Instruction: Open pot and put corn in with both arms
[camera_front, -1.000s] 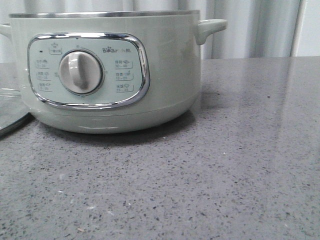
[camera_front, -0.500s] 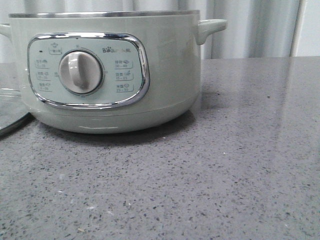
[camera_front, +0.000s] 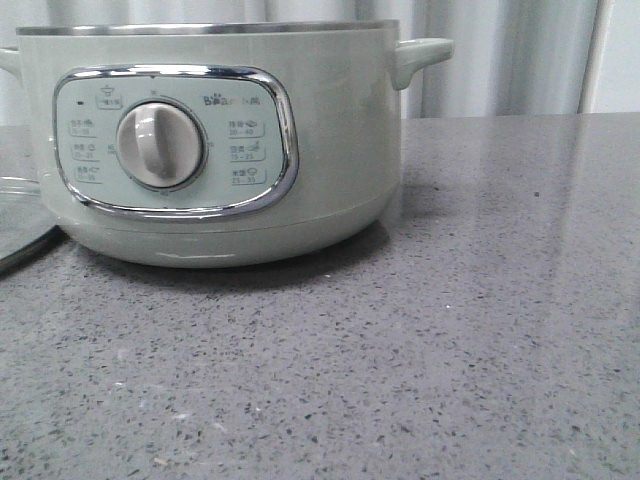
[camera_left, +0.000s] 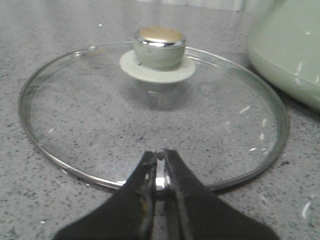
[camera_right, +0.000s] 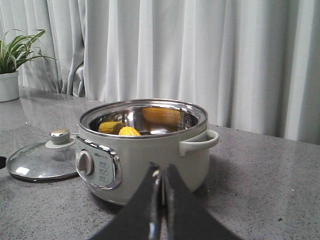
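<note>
The pale green pot (camera_front: 210, 140) stands open at the left of the front view, its dial facing the camera. In the right wrist view the pot (camera_right: 145, 150) holds yellow corn (camera_right: 120, 129) inside; a yellow patch on the far steel wall looks like a reflection. My right gripper (camera_right: 161, 172) is shut and empty, in front of the pot and apart from it. My left gripper (camera_left: 159, 156) is shut, its tips over the near rim of the glass lid (camera_left: 150, 110), which lies flat on the table beside the pot (camera_left: 290, 55). Neither gripper shows in the front view.
The lid's edge (camera_front: 20, 230) shows at the far left of the front view, and the lid (camera_right: 40, 162) lies left of the pot in the right wrist view. A potted plant (camera_right: 11, 65) stands far off. White curtains hang behind the grey stone table (camera_front: 450, 330).
Almost nothing differs. The lid's edge at the far left of the front view sits a few pixels farther left.
</note>
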